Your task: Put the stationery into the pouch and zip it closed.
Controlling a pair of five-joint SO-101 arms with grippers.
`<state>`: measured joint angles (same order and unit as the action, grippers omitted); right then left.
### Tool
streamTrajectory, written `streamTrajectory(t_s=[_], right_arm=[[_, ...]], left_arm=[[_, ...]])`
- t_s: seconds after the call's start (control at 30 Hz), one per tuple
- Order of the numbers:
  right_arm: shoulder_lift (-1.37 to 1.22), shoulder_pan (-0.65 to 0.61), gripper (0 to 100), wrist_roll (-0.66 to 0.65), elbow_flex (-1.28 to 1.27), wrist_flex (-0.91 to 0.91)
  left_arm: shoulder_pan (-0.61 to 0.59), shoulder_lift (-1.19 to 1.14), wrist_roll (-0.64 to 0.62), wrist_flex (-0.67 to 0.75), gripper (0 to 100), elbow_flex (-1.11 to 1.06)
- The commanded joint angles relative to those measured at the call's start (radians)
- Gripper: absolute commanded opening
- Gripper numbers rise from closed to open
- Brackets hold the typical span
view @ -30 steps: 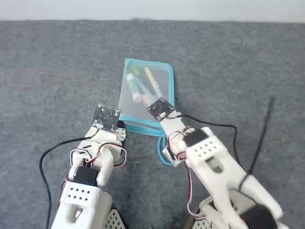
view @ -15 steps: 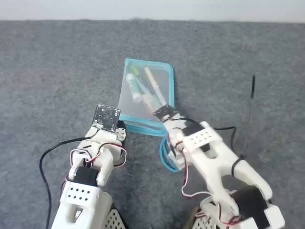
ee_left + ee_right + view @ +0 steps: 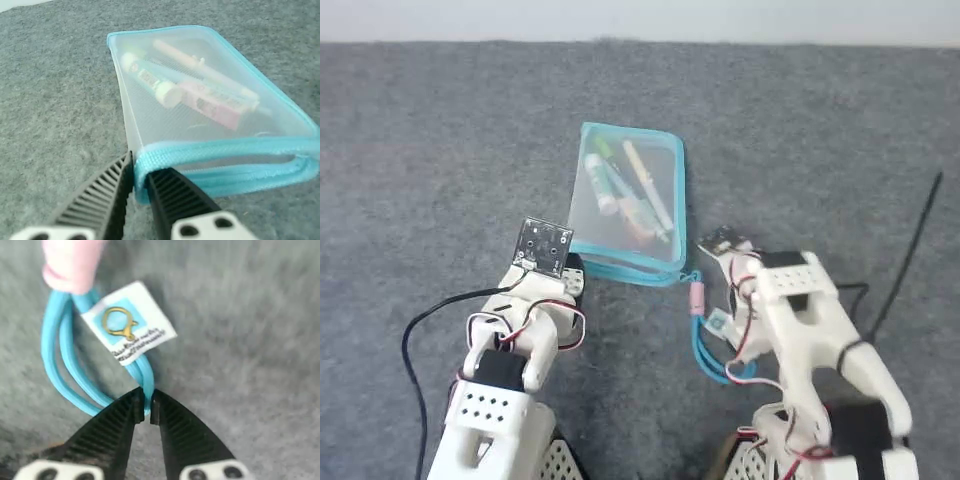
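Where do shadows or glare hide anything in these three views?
High view: soft, even light, no hard shadows on the mat, no glare on the pouch. Left wrist view: the pouch's clear face looks milky, yet the pens show through. Right wrist view: a soft shadow on the mat beside the right gripper; cord and tag are plainly lit.

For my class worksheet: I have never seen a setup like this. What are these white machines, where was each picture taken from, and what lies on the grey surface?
These are two white robot arms, side by side. One picture looks down from a fixed camera above; the other two come from a camera on each wrist. On the grey table lies a see-through pouch with a teal edge, holding stationery such as pens. The left end effector is shut on the pouch's corner. The right end effector is shut on the pouch's blue cord loop.
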<state>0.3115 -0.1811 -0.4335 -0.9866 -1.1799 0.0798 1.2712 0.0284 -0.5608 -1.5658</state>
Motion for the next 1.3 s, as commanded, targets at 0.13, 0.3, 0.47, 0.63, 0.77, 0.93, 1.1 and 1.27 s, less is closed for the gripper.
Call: streamTrajectory(t_s=[0.13, 0.3, 0.47, 0.63, 0.77, 0.93, 1.1, 1.27], right_arm=[[0.387, 0.081, 0.9, -0.026, -0.126, 0.012], [0.496, 0.228, 9.7, -0.043, -0.129, -0.045], [0.535, 0.282, 30.7, -0.129, -0.037, -0.176], [0.533, 0.223, 35.4, -0.11, 0.086, -0.248], [0.532, 0.01, 35.4, 0.006, 0.114, -0.232], [0.532, -0.231, 35.4, 0.129, 0.11, -0.104], [0.501, -0.289, 35.4, 0.164, 0.094, 0.045], [0.364, -0.294, 35.4, 0.166, 0.04, 0.239]], left_arm=[[-0.014, 0.003, -0.005, 0.087, 1, 0.031], [-0.012, 0.002, -0.005, 0.089, 1, 0.033], [-0.012, 0.002, -0.005, 0.087, 1, 0.033], [-0.014, 0.002, -0.005, 0.089, 1, 0.035], [-0.014, 0.002, -0.005, 0.089, 1, 0.033], [-0.014, 0.002, -0.005, 0.087, 1, 0.03], [-0.014, 0.002, -0.005, 0.087, 1, 0.019], [-0.014, 0.002, -0.005, 0.087, 1, 0.019]])
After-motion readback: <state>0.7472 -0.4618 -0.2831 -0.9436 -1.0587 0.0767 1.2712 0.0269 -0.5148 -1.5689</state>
